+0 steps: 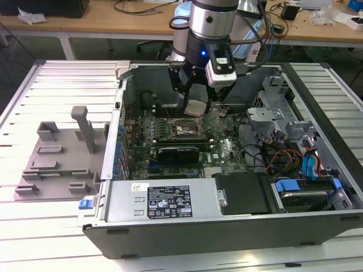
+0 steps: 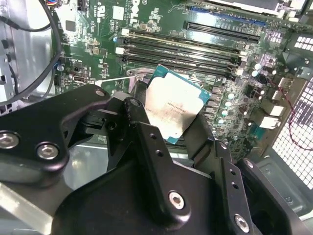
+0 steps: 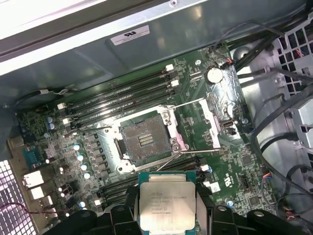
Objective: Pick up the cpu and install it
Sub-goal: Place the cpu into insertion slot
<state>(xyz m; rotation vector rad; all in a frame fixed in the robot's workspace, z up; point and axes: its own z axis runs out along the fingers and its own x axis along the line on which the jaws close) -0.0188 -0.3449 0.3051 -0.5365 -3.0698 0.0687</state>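
While gripped by two opposite edges, the cpu [image 1: 196, 107] hangs inside the open computer case [image 1: 170, 207], above the green motherboard [image 3: 98, 147]. End effector [image 1: 196, 101]: fingers [image 2: 142, 132] pinching the cpu [image 2: 173, 107], silver top showing in both wrist views. Socket [image 3: 145, 141]: uncovered, contacts exposed, near the cpu [image 3: 167, 205], not touching. Case: lying on slatted table [image 1: 62, 85]. Grey tray [image 1: 57, 153]: on table, at the exterior view's left of case.

Robotics lab or workshop. An open computer case [image 1: 227, 232] lies on a slotted aluminium counter [image 1: 62, 85] beside a grey fixture tray [image 1: 57, 161]. A robot arm [image 1: 211, 22] stands over it. Wooden desks [image 1: 102, 25] behind carry cables [image 1: 139, 7].
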